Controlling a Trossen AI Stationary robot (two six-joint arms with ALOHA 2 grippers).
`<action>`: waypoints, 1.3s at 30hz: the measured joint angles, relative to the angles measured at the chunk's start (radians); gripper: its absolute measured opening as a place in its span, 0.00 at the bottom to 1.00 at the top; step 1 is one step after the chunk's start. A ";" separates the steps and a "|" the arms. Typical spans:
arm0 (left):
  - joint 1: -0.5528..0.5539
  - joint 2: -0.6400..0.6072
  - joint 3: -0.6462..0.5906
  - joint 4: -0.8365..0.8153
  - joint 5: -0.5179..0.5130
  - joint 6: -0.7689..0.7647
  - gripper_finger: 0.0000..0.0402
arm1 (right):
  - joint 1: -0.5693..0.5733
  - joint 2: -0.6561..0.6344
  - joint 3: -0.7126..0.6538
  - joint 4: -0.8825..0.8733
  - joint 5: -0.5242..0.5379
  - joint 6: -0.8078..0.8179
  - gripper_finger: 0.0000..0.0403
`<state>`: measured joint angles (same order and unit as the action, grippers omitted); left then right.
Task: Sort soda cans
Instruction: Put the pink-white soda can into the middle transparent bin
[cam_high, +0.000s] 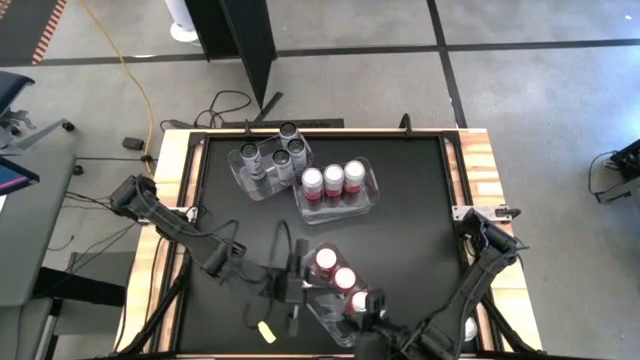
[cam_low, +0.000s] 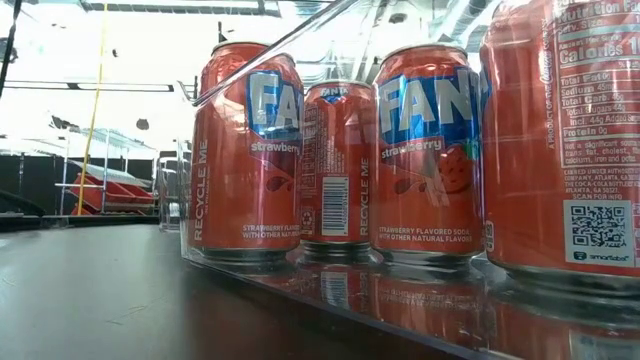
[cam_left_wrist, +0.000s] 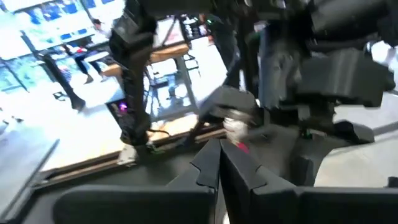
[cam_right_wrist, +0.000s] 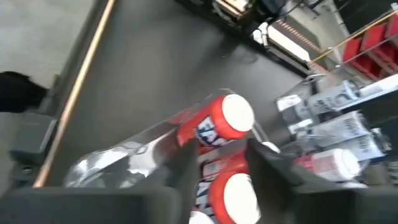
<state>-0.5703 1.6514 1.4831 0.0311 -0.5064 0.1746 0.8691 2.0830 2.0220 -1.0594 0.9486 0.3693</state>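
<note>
Four red soda cans with silver tops stand in a clear bin (cam_high: 318, 300) near the table's near edge; the low view shows red cans (cam_low: 420, 150) close up behind a clear wall. My right gripper (cam_high: 366, 304) (cam_right_wrist: 227, 165) reaches in from the near right, its fingers well above the cans. My left gripper (cam_high: 296, 286) (cam_left_wrist: 219, 163) is shut just left of that bin; whether it touches the bin does not show. Farther off, three more red cans (cam_high: 333, 181) fill a second bin and several grey cans (cam_high: 272, 158) a third. My right gripper has no can between its two fingers (cam_right_wrist: 185, 163). The fingers come slanting down from the table's near right. The nearest can stands upright in the bin beside the other three.
The black mat between the near bin and the two far bins (cam_high: 340, 200) is bare, as is most of its right half (cam_high: 420, 220). Wooden table edges (cam_high: 478, 170) frame the mat. Both arms crowd the near middle. Cables trail along the left side (cam_high: 215, 240).
</note>
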 joint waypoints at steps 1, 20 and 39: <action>-0.001 -0.013 0.000 -0.005 -0.013 0.007 0.01 | 0.000 0.000 0.000 0.008 0.004 -0.002 0.21; 0.025 -0.522 -0.486 0.219 -0.130 -0.039 0.00 | -0.204 -0.117 -0.138 0.888 -0.545 -0.707 0.00; -0.015 -0.681 -0.819 0.322 -0.171 -0.102 0.00 | 0.083 -1.026 -0.921 0.400 -0.024 -0.085 0.00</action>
<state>-0.5853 0.9702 0.6643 0.3528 -0.6777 0.0725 0.9522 1.0572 1.1006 -0.6594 0.9241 0.2847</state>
